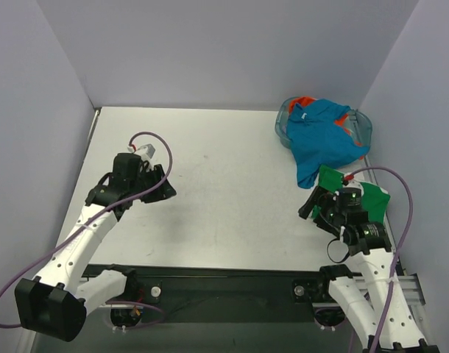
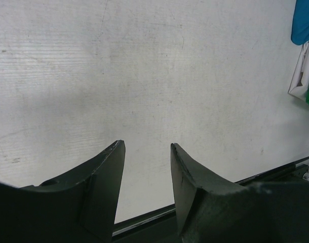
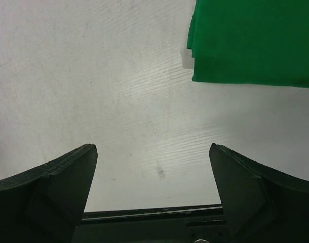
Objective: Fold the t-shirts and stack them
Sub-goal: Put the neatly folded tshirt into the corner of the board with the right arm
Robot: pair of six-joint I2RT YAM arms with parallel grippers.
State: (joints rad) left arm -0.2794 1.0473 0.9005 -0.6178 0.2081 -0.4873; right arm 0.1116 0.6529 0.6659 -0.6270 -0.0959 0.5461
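A folded bright green t-shirt lies at the table's right edge, partly under my right arm; in the right wrist view the green t-shirt lies ahead and to the right of the fingers. A turquoise blue t-shirt hangs crumpled over a clear bin, and an orange-red t-shirt peeks out behind it. My right gripper stands wide open over bare table, just left of the green t-shirt. My left gripper is open and empty over the table's left side.
The clear bin sits at the back right corner. Grey walls close in the table on the left, back and right. The black front rail runs along the near edge. In the left wrist view, the blue t-shirt's edge shows at far right.
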